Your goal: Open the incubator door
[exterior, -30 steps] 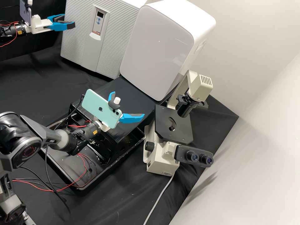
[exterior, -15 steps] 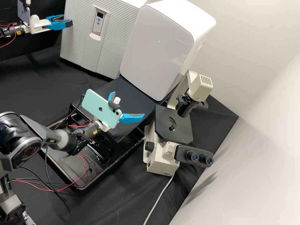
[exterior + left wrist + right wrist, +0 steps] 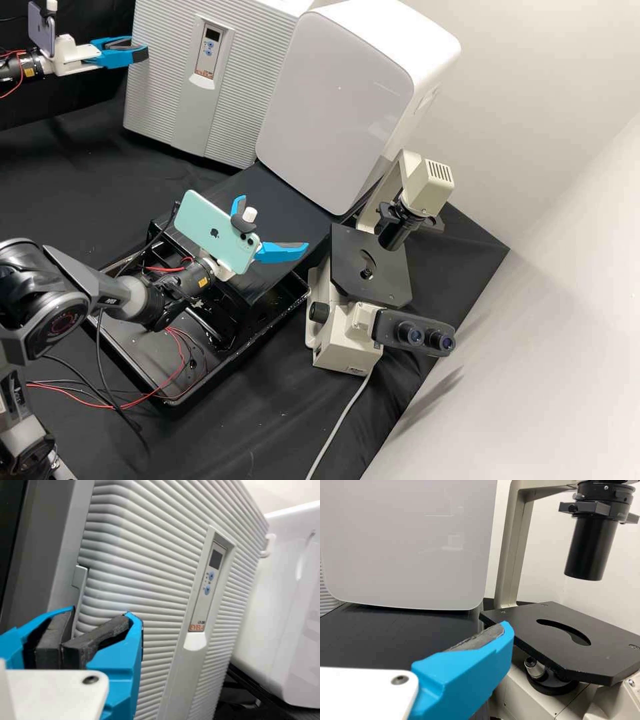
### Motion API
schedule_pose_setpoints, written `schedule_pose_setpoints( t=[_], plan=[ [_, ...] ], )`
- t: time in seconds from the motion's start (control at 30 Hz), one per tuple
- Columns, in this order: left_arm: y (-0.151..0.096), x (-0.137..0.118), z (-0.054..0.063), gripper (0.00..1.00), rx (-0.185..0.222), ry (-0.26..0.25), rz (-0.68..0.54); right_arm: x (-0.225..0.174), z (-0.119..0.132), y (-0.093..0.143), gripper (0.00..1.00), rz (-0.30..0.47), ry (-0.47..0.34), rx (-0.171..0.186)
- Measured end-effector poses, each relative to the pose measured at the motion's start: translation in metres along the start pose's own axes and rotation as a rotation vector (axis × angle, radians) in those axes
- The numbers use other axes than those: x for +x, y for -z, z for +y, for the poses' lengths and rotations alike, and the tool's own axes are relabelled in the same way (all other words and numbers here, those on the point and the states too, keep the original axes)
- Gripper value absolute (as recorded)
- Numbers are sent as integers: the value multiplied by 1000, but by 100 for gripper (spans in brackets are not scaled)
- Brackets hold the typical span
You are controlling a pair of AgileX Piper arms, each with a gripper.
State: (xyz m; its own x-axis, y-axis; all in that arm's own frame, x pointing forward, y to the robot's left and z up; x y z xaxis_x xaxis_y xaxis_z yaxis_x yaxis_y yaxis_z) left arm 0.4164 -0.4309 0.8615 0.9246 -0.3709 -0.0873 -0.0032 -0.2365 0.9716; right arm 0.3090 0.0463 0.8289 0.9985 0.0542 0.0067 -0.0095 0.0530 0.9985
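The incubator door [image 3: 247,100] is ribbed light grey.

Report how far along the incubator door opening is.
Done, it seems: the left gripper has its grip, closed on the handle at the door's free edge. In hand: the pull, as that edge of the incubator door has shifted slightly outward over the last second. Left: most of the swing, since the ribbed front still faces out over the bench.

Arms [image 3: 90,273], dark grey and black, with red and black cables [image 3: 100,404]. Left pincer [image 3: 143,52] and right pincer [image 3: 274,223]: white plates [image 3: 55,695], small screws [image 3: 90,679], bright blue fingers [image 3: 465,680], dark grey pads [image 3: 482,637].
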Motion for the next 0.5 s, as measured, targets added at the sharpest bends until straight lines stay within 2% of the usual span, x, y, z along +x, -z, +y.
schedule_pose_setpoints(
  t=[0.13, 0.4, 0.5],
  plan=[
    [-16, -17, 1, 0, 10, 34, -11, 0, 0, 0, 100, 0, 0, 0],
    [-61, -57, 1, 0, 66, 135, -109, 0, 0, 0, 100, 0, 0, 0],
    [-78, -73, 4, 0, 64, 122, -166, 0, 0, 0, 100, 0, 0, 0]
  ],
)
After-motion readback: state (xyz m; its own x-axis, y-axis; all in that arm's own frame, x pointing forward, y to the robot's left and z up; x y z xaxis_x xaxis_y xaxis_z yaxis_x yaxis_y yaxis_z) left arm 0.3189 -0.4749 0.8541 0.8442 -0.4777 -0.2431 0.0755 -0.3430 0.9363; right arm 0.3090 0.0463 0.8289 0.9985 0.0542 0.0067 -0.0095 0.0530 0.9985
